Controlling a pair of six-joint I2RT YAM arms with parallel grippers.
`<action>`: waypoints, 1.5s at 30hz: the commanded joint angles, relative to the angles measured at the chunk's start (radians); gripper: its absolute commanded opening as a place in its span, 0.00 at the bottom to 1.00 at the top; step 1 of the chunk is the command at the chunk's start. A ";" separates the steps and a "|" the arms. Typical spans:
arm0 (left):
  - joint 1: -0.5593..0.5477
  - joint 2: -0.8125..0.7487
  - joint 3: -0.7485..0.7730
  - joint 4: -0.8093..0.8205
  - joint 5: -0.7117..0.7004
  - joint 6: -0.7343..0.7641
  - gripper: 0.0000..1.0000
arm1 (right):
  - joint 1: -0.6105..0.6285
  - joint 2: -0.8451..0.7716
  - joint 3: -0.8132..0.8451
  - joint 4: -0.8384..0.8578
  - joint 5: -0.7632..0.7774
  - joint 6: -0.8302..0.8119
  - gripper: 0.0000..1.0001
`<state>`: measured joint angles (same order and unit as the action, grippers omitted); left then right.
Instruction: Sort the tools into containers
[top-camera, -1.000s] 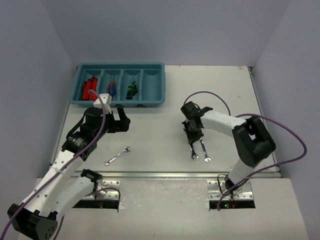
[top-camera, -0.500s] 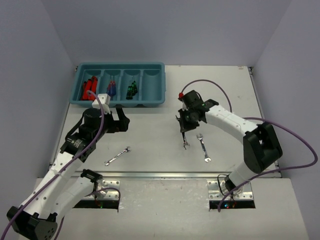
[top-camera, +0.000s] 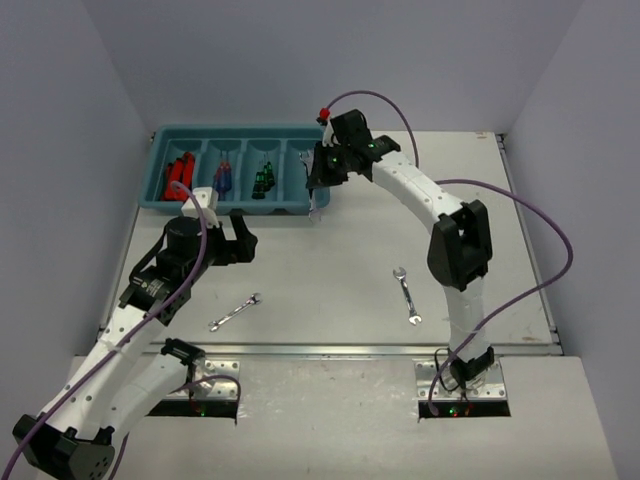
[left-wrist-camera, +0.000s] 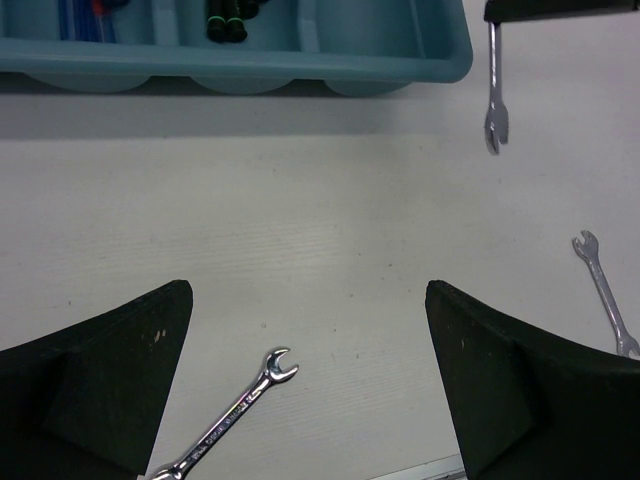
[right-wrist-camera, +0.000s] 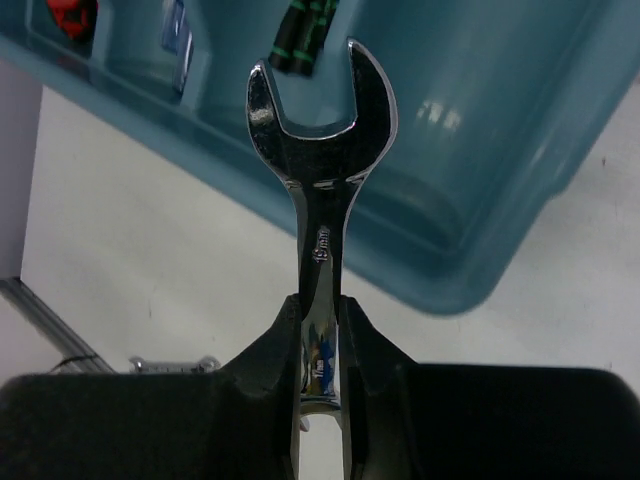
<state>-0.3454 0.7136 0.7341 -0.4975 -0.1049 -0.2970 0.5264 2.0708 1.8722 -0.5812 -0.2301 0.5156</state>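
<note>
The teal tray (top-camera: 240, 131) stands at the back left. It holds red pliers (top-camera: 178, 176), red/blue screwdrivers (top-camera: 222, 177) and black/green screwdrivers (top-camera: 263, 180) in its first three compartments. My right gripper (top-camera: 318, 182) is shut on a silver wrench (right-wrist-camera: 320, 150) and holds it in the air over the front of the rightmost compartment (top-camera: 303, 165). The wrench hangs past the tray's front right corner in the left wrist view (left-wrist-camera: 493, 92). My left gripper (top-camera: 232, 246) is open and empty above the table. A second wrench (top-camera: 234, 312) lies below it, between the fingers in its wrist view (left-wrist-camera: 235, 415).
A third wrench (top-camera: 407, 295) lies loose on the table right of centre, and shows at the right edge of the left wrist view (left-wrist-camera: 603, 292). The white walls close in at the left, back and right. The table's metal front edge (top-camera: 330, 350) runs below the wrenches.
</note>
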 joint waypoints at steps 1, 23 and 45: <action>0.008 -0.013 0.008 0.034 -0.012 0.001 1.00 | -0.041 0.151 0.265 0.051 -0.076 0.007 0.00; 0.046 -0.018 0.007 0.050 0.038 0.015 1.00 | -0.132 0.369 0.399 0.247 -0.183 -0.009 0.52; 0.045 -0.071 0.003 0.046 -0.003 -0.004 1.00 | -0.128 -0.467 -0.781 -0.178 0.392 -0.157 0.98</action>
<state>-0.3077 0.6469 0.7338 -0.4967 -0.1118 -0.2970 0.3988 1.6377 1.2372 -0.6930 0.0390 0.3844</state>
